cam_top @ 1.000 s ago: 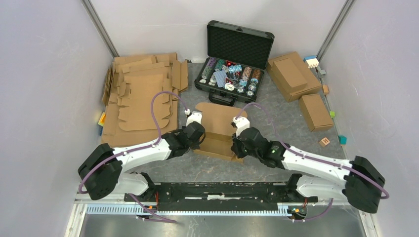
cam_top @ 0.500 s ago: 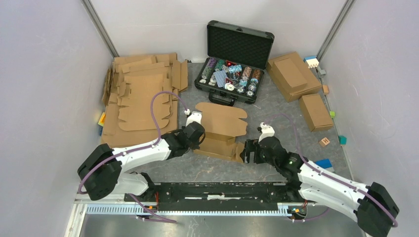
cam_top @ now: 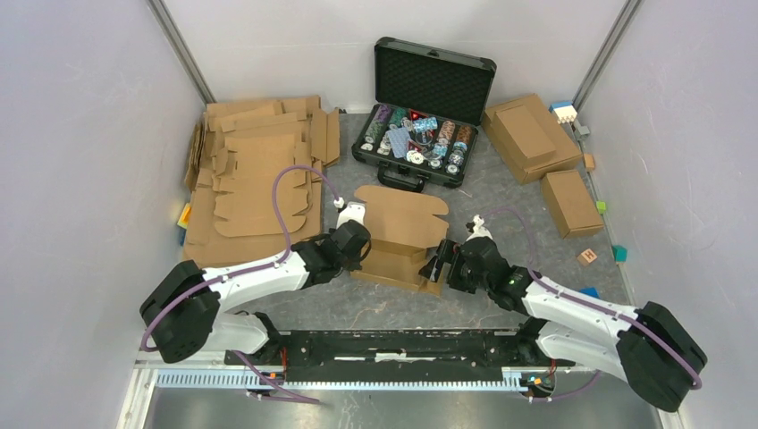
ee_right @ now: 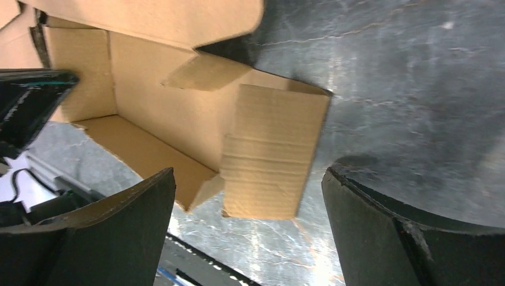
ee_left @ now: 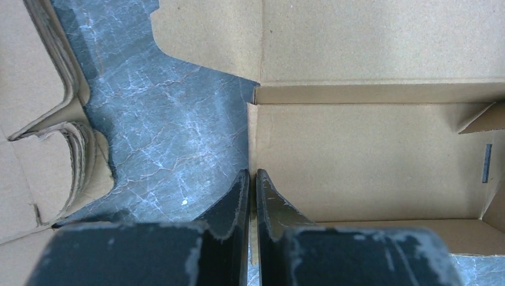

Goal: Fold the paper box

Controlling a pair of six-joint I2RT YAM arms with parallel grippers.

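Note:
The paper box [cam_top: 402, 219] lies partly folded at the table's middle, its lid flap flat toward the black case. My left gripper [cam_top: 362, 243] is shut on the box's upright left wall; in the left wrist view the two fingers [ee_left: 238, 202] pinch the thin cardboard edge, with the box floor [ee_left: 369, 155] to the right. My right gripper [cam_top: 440, 266] stands open at the box's right end. In the right wrist view its jaws [ee_right: 249, 179] are wide apart around the loose side flap [ee_right: 274, 149] without touching it.
An open black case [cam_top: 427, 107] of chips stands behind the box. A pile of flat cardboard blanks [cam_top: 255, 174] covers the left side. Two folded boxes [cam_top: 529, 134] [cam_top: 570, 201] and small coloured blocks [cam_top: 587, 256] sit at the right.
My right gripper let go of the box's right side, opened wide, pulled back to the right, then came in again toward the right flap. The left gripper kept its hold.

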